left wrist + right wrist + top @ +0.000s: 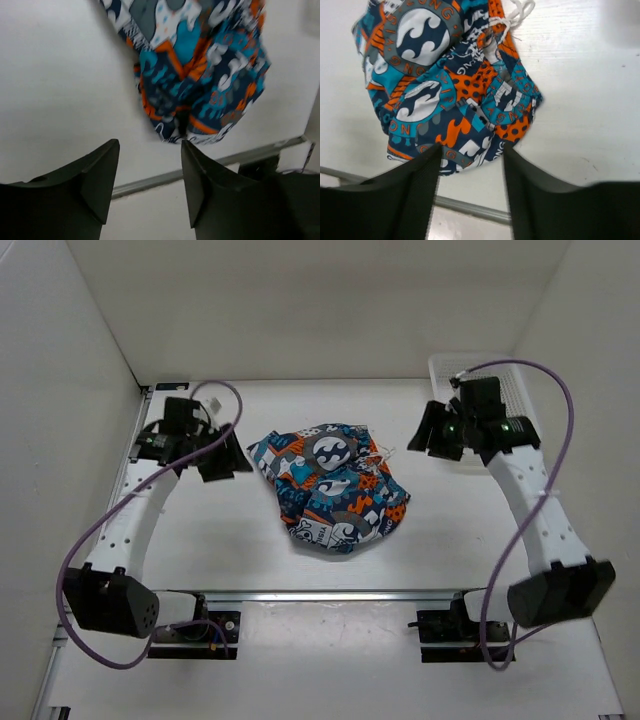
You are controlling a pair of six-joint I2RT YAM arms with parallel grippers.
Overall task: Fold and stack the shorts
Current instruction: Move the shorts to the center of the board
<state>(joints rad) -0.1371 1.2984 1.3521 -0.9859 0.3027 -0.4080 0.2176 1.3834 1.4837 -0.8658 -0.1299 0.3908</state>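
Top view, read from 6 o'clock outward. A silver metal rail point(330, 595) crosses the near edge of the flat white table point(230, 550) with both arm bases in front of it, each trailing a looped purple cable point(75, 560). At the centre lie the soft patchwork-print shorts point(330, 485) in navy, teal, orange and white. They are bunched into a rounded heap, not spread flat, with the thin white drawstring point(378, 455) spilling out at about 2 o'clock on the heap. The black two-finger left gripper point(222, 455) hangs just beside the heap at 9 o'clock. The matching right gripper point(435, 435) stands a little farther off at 3 o'clock. In each wrist view the fingers are parted with nothing between them, so neither holds the cloth. A white perforated plastic tray point(500, 375) sits at 1 o'clock behind the right arm. Hazards, as judged: with no hem or waistband exposed, a pinch into the heap may catch several layers and lift a wad instead of an edge. The loose drawstring may snag on a finger. A pull toward 6 o'clock may drag the fabric onto the rail.
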